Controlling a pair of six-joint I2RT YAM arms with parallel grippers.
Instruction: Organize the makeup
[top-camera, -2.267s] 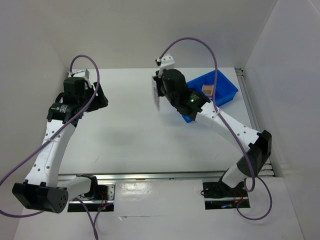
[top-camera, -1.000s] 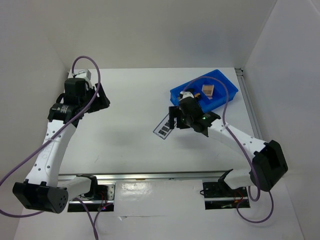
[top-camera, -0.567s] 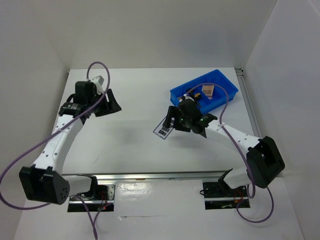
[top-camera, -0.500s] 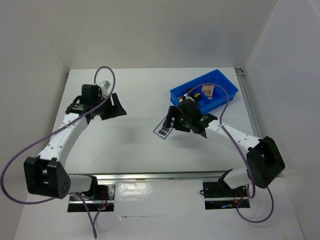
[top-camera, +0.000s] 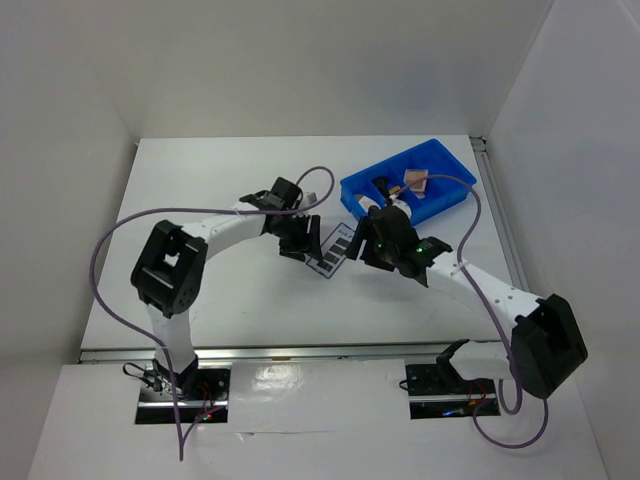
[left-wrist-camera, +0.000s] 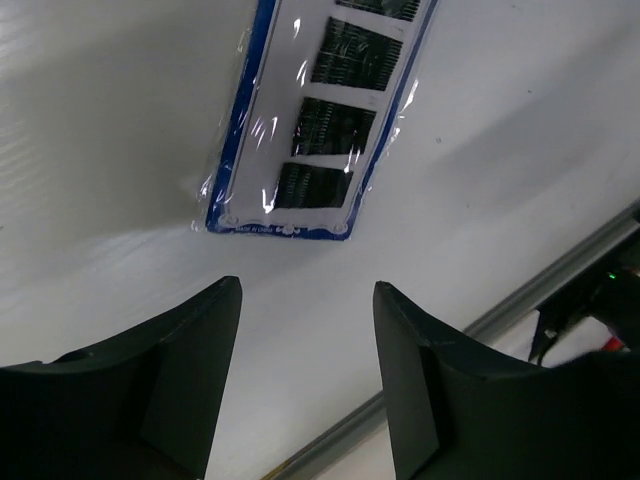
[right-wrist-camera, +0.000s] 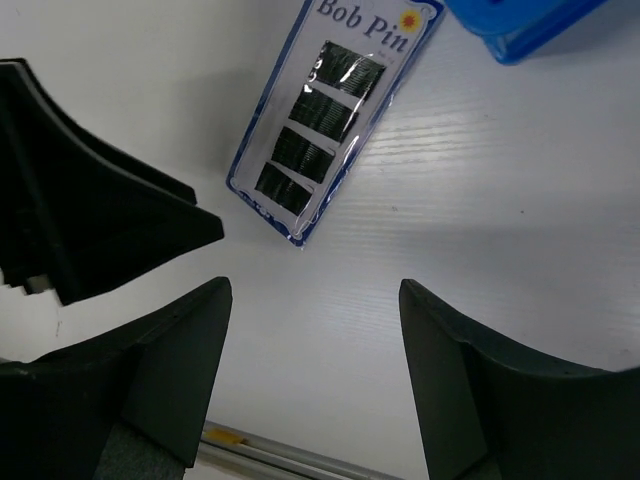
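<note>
The makeup on the table is a blue-edged card of black bobby pins (top-camera: 335, 248) in clear wrap, lying flat just left of the blue bin (top-camera: 452, 196). My left gripper (top-camera: 300, 240) hovers at the card's left end, open and empty; its wrist view shows the card (left-wrist-camera: 320, 130) beyond the gripper (left-wrist-camera: 305, 285). My right gripper (top-camera: 358, 243) stands at the card's right side, open with nothing between its fingers. In the right wrist view the card (right-wrist-camera: 330, 120) lies past the gripper (right-wrist-camera: 315, 285), and the left fingers (right-wrist-camera: 110, 220) show at the left.
The blue bin holds a tan compact (top-camera: 415, 180) and a black item (top-camera: 383, 186); its corner (right-wrist-camera: 520, 25) shows in the right wrist view. A metal rail (top-camera: 300, 350) runs along the table's near edge. White walls close in the table on three sides.
The left arm has swung from the far left across to the card. The right gripper, which had lowered the card to the table, now stands off it with the card lying free.
</note>
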